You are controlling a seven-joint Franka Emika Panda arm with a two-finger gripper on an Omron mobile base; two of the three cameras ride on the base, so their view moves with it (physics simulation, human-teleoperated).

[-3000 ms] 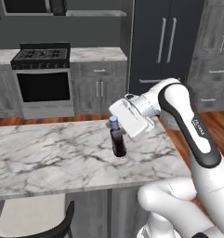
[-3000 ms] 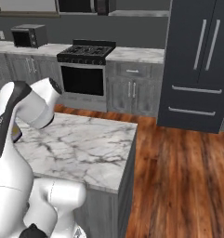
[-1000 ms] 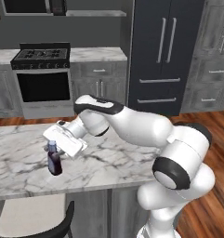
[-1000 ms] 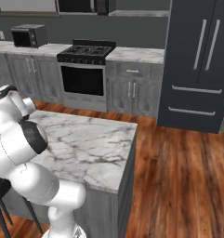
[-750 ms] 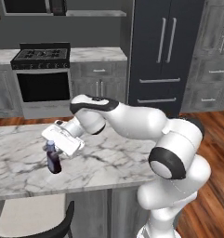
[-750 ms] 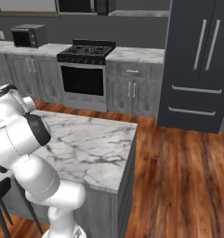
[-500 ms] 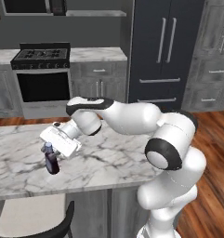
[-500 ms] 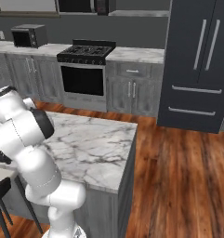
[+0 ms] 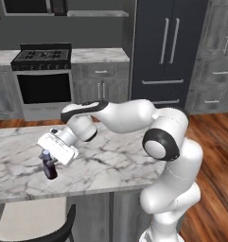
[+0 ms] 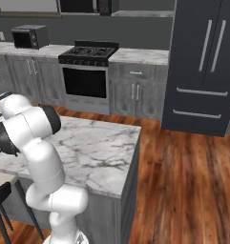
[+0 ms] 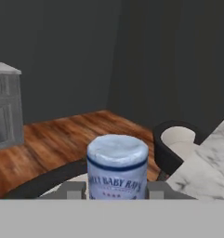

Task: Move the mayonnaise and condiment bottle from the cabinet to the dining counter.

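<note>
Bottle (image 9: 49, 168) at the counter (image 9: 110, 163), centre left.
Stool (image 11: 176, 144) beyond the cap; arm stretches left, gripper (image 9: 48, 157) closed on the bottle's neck from the side.

You can count one condiment bottle (image 9: 49, 167) on one dining counter (image 9: 110, 160), and one gripper (image 9: 48, 156) around it. You see two stools (image 11: 178, 144) beside the counter. Behind there is one stove (image 10: 87, 71), one microwave (image 10: 29, 36) and one dark fridge (image 9: 166, 52) with two doors.
</note>
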